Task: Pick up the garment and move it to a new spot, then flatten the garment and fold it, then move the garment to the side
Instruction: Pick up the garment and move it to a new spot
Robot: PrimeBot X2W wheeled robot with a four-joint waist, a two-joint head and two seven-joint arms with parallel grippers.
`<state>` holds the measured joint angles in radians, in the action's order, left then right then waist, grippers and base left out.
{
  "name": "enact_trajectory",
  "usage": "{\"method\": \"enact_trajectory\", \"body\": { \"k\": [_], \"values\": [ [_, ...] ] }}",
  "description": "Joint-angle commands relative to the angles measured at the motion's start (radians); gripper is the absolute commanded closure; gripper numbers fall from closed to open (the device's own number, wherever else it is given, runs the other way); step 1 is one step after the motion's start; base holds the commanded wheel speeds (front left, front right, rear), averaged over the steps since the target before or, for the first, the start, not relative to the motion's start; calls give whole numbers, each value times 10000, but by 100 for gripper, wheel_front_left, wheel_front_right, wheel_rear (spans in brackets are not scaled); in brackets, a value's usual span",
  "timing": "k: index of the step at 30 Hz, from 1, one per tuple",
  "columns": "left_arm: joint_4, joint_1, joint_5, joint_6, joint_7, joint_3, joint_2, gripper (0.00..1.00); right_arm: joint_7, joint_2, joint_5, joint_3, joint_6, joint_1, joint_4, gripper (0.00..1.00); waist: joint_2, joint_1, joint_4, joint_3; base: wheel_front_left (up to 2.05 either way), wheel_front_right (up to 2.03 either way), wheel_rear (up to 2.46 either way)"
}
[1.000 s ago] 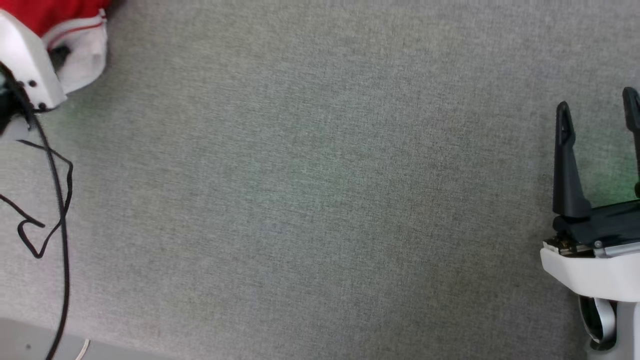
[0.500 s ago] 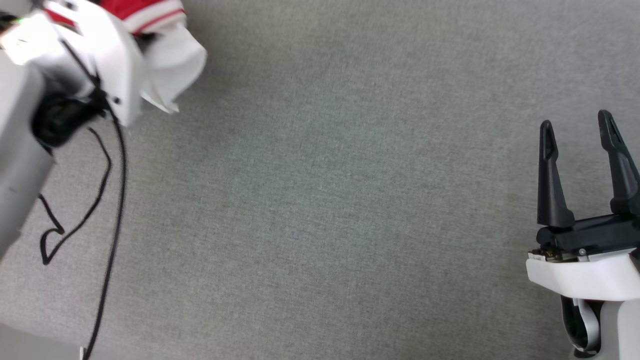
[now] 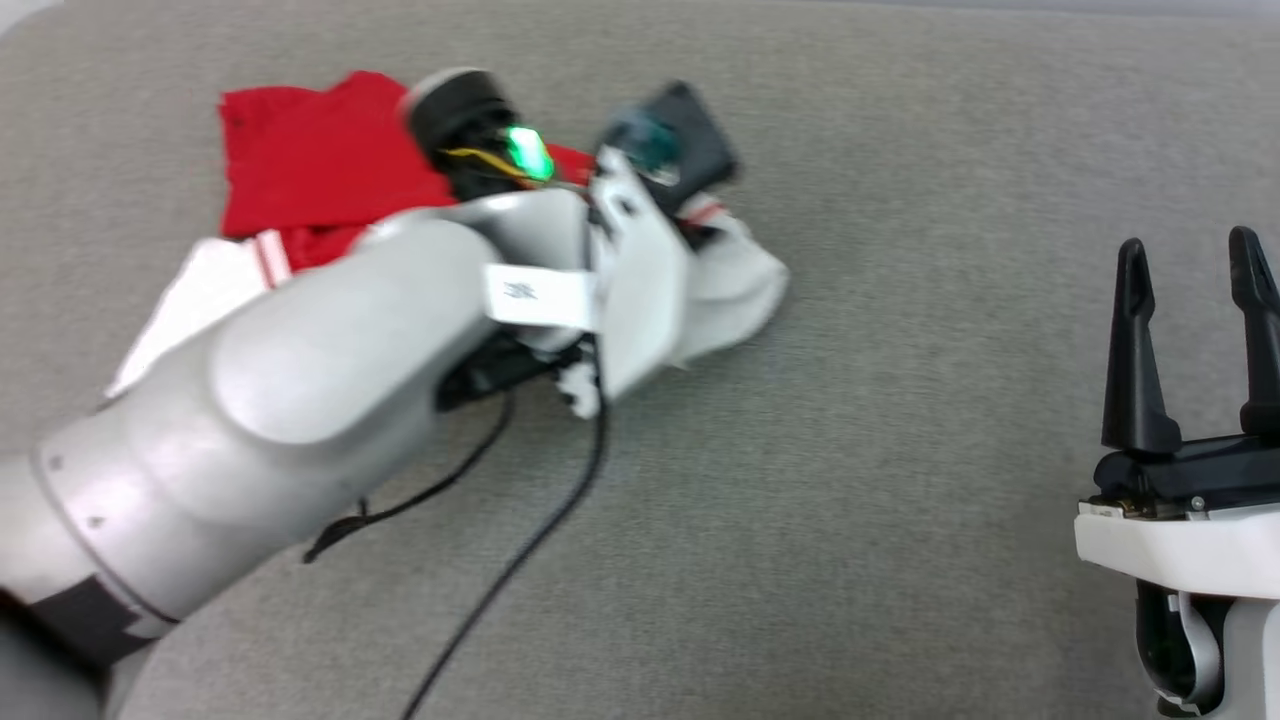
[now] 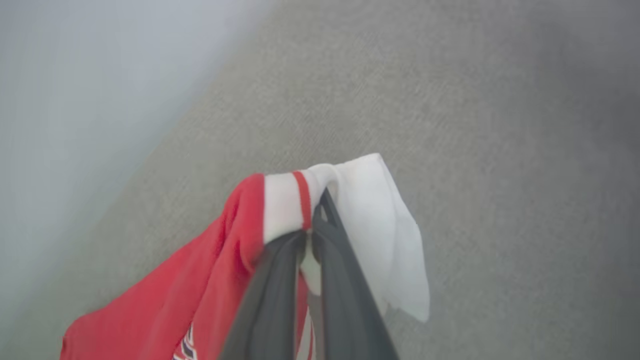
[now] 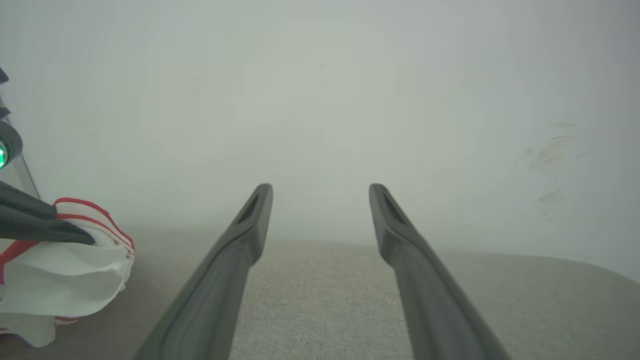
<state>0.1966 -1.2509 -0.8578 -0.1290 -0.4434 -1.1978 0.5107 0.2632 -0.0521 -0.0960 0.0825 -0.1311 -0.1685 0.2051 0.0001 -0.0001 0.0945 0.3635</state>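
Left wrist view, centre: the left gripper is clamping the garment by its white sleeve. Head view, lower right: the right gripper is standing wide, empty.

Red garment with white, red-striped sleeves (dark gripper fingers) on grey fabric surface

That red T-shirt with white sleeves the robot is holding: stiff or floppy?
Probably floppy: the red jersey T-shirt droops from the shut left gripper. Likely light: one pinch at the white sleeve holds it up. Unlikely to roll.
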Motion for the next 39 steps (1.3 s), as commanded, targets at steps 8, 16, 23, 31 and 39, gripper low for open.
{"method": "enact_trajectory", "body": {
  "k": [8,16,23,31,39],
  "values": [
    [-387,-978,71,-1,751,-803,-1737,100,24,32,-608,255,7,-411,74,0,-1,1,-1571,593,0,0,0],
    [-547,-549,488,-1,547,-826,-2509,100,24,32,-862,447,7,-606,155,0,-1,1,-2176,1158,0,0,0],
    [240,1039,1087,-1,79,-822,-2931,100,24,31,-948,365,7,-809,236,0,-1,1,-2442,1621,0,0,0],
    [795,1935,1765,-1,776,-824,-3193,0,24,31,-762,368,7,-881,150,0,-1,1,-2276,1671,0,0,0],
    [2281,1229,2119,0,4788,-706,-3628,0,24,30,-618,432,7,-367,-69,0,-1,1,-1802,631,0,0,0]
  ]
}}
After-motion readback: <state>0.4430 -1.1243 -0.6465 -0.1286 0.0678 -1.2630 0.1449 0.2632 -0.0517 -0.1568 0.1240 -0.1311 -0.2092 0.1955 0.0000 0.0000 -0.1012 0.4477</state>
